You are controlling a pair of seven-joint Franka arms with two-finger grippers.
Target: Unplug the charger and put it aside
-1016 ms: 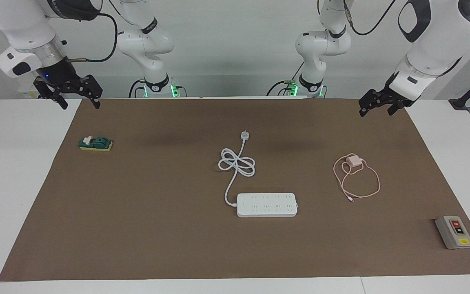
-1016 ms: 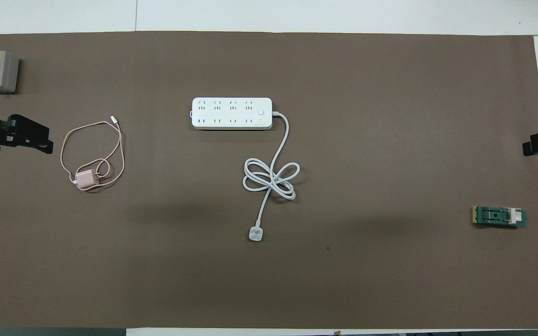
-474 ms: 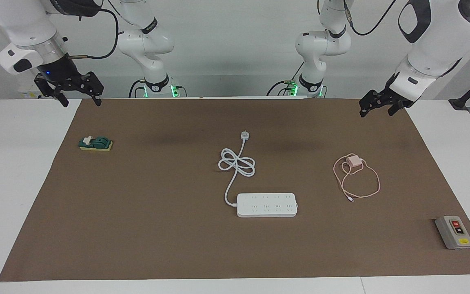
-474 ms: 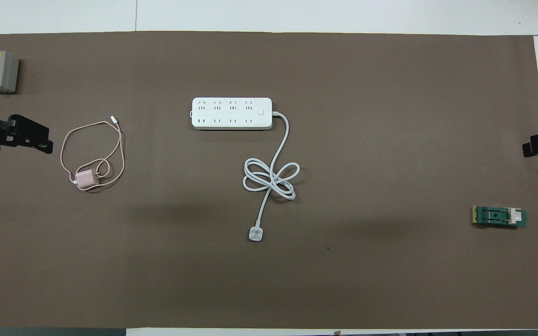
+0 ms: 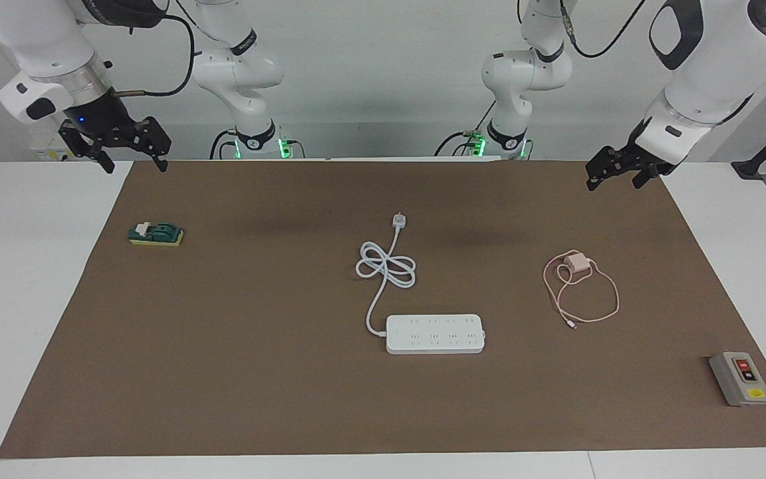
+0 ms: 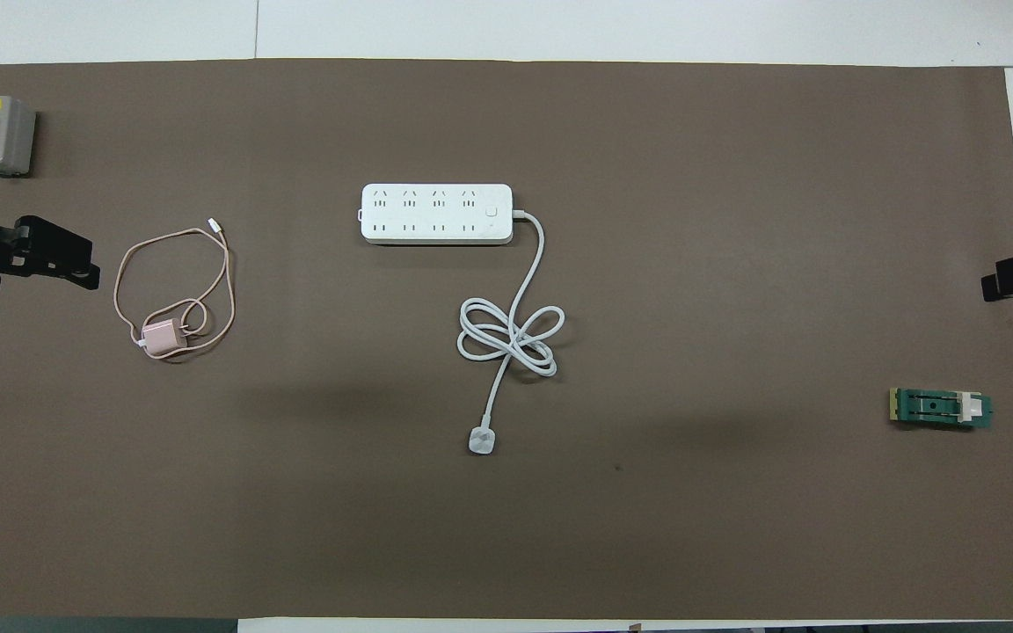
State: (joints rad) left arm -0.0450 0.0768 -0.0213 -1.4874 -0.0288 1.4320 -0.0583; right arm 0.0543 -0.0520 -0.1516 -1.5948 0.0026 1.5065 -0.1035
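Observation:
The pale-pink charger point(image 5: 577, 261) lies on the brown mat point(image 5: 256, 372) with its thin pink cable point(image 5: 597, 314) looped around it, toward the left arm's end of the table. It also shows in the overhead view point(image 6: 159, 337). It is apart from the white power strip point(image 5: 435, 333), whose sockets hold nothing. My left gripper point(image 5: 613, 183) is open and empty, raised over the mat's edge at its own end. My right gripper point(image 5: 135, 167) is open and empty, raised by the middle of the mat's edge at the right arm's end.
The strip's thick white cord point(image 5: 386, 267) coils nearer to the robots and ends in a loose plug point(image 5: 399, 219). A grey on/off switch box point(image 5: 740, 378) stands at the left arm's end. A small green block point(image 5: 155, 233) lies at the right arm's end.
The right gripper has shifted slightly toward the mat. The left gripper has barely moved. Nothing on the mat has moved.

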